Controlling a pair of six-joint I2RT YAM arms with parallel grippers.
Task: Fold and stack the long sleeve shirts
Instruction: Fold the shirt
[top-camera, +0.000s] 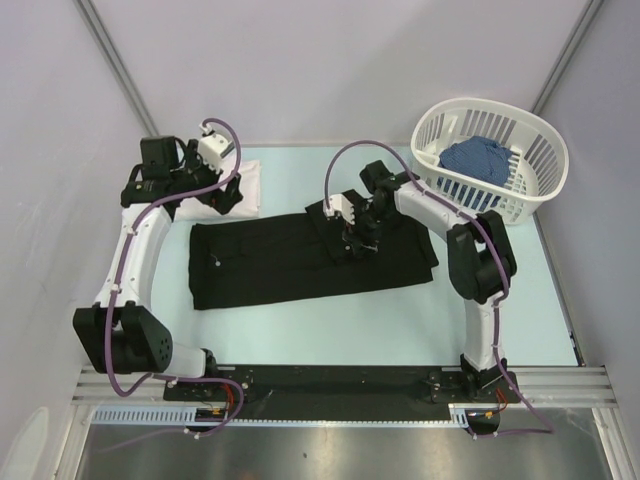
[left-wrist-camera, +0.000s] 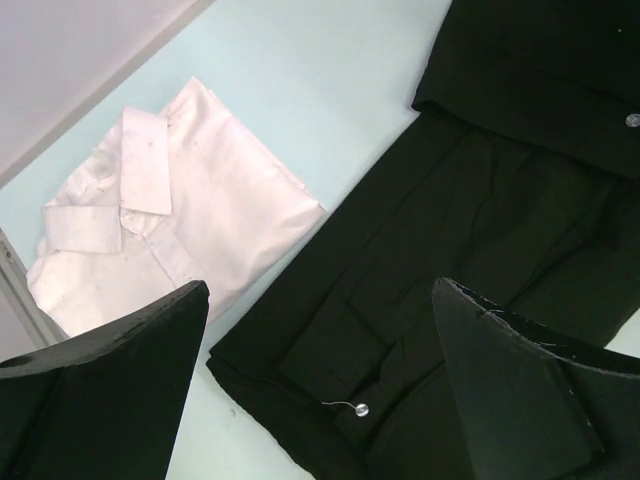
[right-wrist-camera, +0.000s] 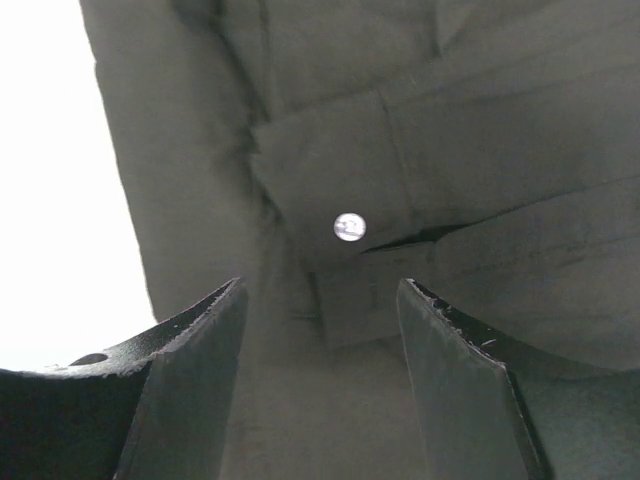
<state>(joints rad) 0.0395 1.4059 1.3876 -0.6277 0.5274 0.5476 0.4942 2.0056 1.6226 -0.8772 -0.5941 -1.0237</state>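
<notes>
The black shirt (top-camera: 300, 260) lies spread as a long band across the table's middle, sleeves folded in. It fills the right wrist view (right-wrist-camera: 480, 150), where a cuff with a white button (right-wrist-camera: 349, 227) shows. The white shirt (top-camera: 245, 190) lies folded at the back left, and shows in the left wrist view (left-wrist-camera: 170, 220) beside the black shirt's (left-wrist-camera: 480, 230) end. My left gripper (top-camera: 222, 195) is open and empty above the white shirt's edge. My right gripper (top-camera: 362, 240) is open, low over the black shirt's right part, fingers astride the cuff.
A white slatted basket (top-camera: 545, 160) with blue cloth (top-camera: 478, 155) inside stands at the back right. The pale blue table (top-camera: 330, 325) ends at a metal rail in front. Grey walls close the back and sides.
</notes>
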